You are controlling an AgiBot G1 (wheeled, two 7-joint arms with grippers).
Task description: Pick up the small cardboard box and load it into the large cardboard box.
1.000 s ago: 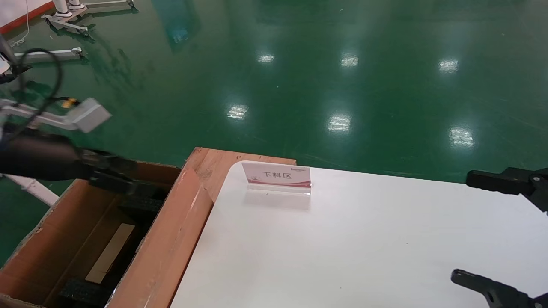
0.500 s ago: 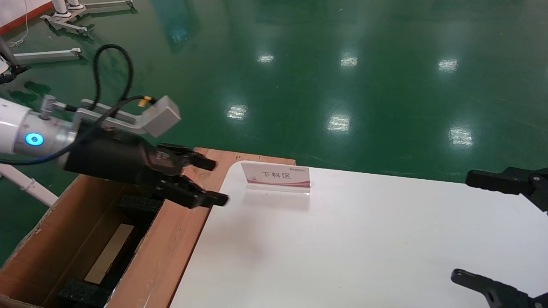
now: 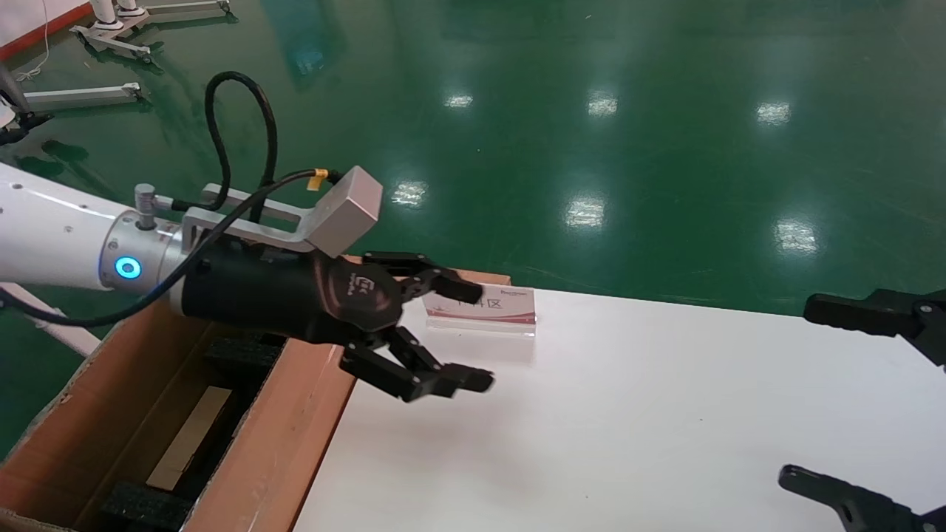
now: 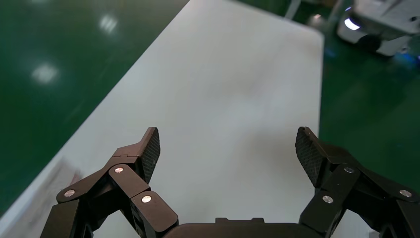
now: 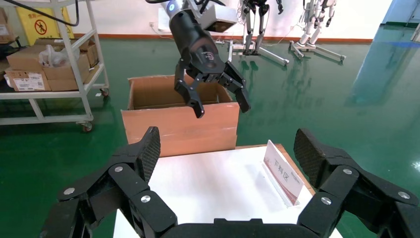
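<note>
The left gripper (image 3: 462,332) hung over the table (image 3: 628,414), just beside the near corner of the large box (image 3: 281,436), with its jaws spread wide and nothing between them. The right gripper (image 5: 225,163) sat at the far side of the table from the large box, also spread and empty.

The small box (image 3: 188,436) lay deep inside the large box, a flat tan slab between black foam blocks (image 3: 144,506), so the loading looked done. A sign (image 3: 480,304) stood on the table near the large box's corner.

Judging by its look, the small box was light, stiff corrugated card, a little slick on its faces and easily dented at the corners. A hold across its narrow width, mid-length and away from the tuck flap, would probably suit it best.
</note>
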